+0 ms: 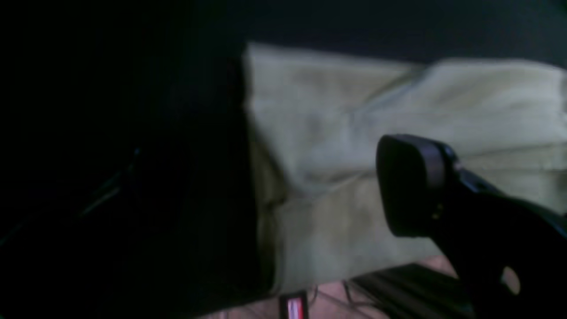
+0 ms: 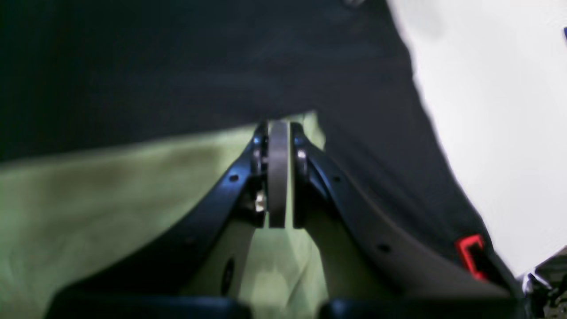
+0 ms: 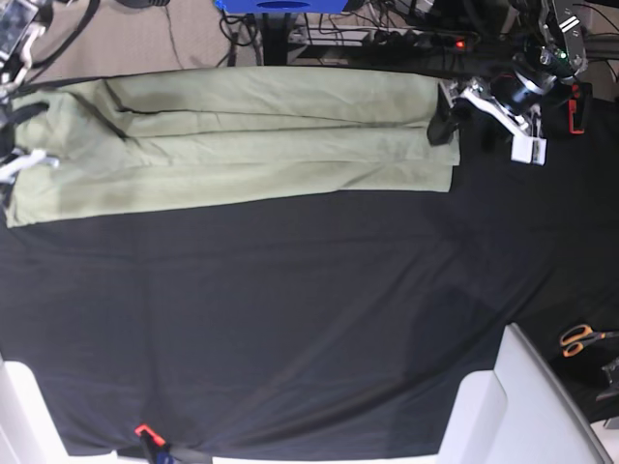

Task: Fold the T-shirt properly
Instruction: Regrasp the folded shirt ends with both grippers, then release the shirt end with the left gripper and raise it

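black table cloth (image 3: 290, 319), smooth | T-shirt (image 3: 242, 135): sage-green, long folded band

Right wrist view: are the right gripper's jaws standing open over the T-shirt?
No. The right gripper has its jaws pressed together at the edge of the pale green T-shirt, with no gap between the pads.

Tabletop (image 3: 290, 319) draped in a black table cloth (image 3: 319, 280). The sage-green T-shirt (image 3: 242, 140), folded into a long band, lies along the far edge; orange-handled scissors (image 3: 583, 337) lie at right.
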